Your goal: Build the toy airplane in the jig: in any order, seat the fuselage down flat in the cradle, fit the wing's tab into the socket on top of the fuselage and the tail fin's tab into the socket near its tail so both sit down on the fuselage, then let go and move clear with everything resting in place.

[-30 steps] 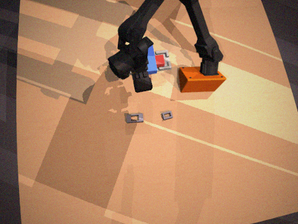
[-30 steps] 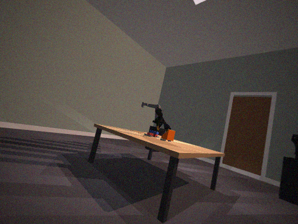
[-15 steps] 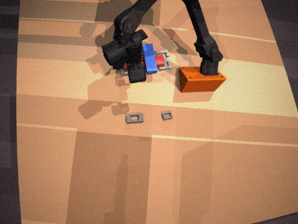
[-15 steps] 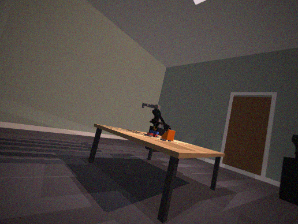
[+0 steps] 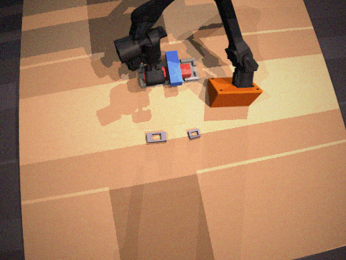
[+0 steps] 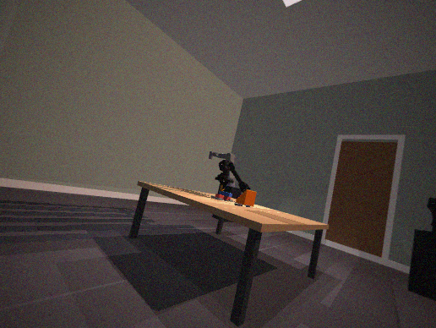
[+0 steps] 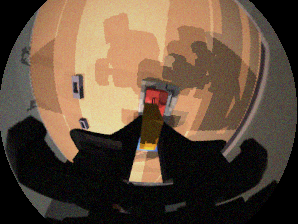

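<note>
The red fuselage (image 5: 186, 70) (image 7: 156, 94) lies in the grey cradle (image 5: 192, 79) (image 7: 173, 97). The blue wing (image 5: 174, 68) lies crosswise on top of the fuselage; whether its tab is fully seated is hidden. My gripper (image 5: 155, 78) (image 7: 148, 119) is shut on the yellow tail fin (image 7: 152, 117), which shows dark and shaded between the fingers in the wrist view. In the top view the gripper is over the left part of the fuselage and covers the fin. The gap between the fin and the tail socket cannot be judged.
Two small grey frames, a larger one (image 5: 149, 137) (image 7: 80, 87) and a smaller one (image 5: 190, 135), lie in front of the cradle. A large orange block (image 5: 231, 98) (image 6: 248, 198) stands right of the cradle, with a black arm-like part (image 5: 243, 63) above it.
</note>
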Available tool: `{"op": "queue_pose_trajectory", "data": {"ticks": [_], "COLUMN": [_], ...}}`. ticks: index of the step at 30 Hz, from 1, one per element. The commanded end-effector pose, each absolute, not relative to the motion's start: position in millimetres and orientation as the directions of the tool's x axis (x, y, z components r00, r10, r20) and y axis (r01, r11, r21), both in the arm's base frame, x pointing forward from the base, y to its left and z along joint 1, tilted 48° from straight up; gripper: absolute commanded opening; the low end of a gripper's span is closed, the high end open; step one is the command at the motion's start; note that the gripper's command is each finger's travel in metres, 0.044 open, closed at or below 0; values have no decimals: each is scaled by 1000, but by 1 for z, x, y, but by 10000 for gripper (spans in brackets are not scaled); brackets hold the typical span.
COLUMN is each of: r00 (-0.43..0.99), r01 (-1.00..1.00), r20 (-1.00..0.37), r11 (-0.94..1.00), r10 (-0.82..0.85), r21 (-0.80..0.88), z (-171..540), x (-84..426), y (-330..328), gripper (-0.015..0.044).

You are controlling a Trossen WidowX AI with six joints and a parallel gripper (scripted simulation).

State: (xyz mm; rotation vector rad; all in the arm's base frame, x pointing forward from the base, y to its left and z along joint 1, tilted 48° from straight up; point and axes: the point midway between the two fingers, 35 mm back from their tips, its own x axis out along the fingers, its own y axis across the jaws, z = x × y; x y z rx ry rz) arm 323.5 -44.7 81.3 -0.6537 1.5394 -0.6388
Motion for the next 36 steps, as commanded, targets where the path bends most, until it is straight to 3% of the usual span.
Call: {"op": "queue_pose_trajectory", "data": {"ticks": [1, 4, 7, 36], "r00": [-45, -46, -46, -46], "r01": [-26, -24, -24, -24], "r20": [-676, -674, -674, -674], "r11": [678, 675, 675, 675], "r10": [-735, -737, -737, -737], "r21": [-735, -737, -737, -737], "z": [89, 91, 91, 83], "x": [326, 326, 326, 328], "y": [-51, -54, -55, -65], "gripper": [0, 0, 67, 67]}}
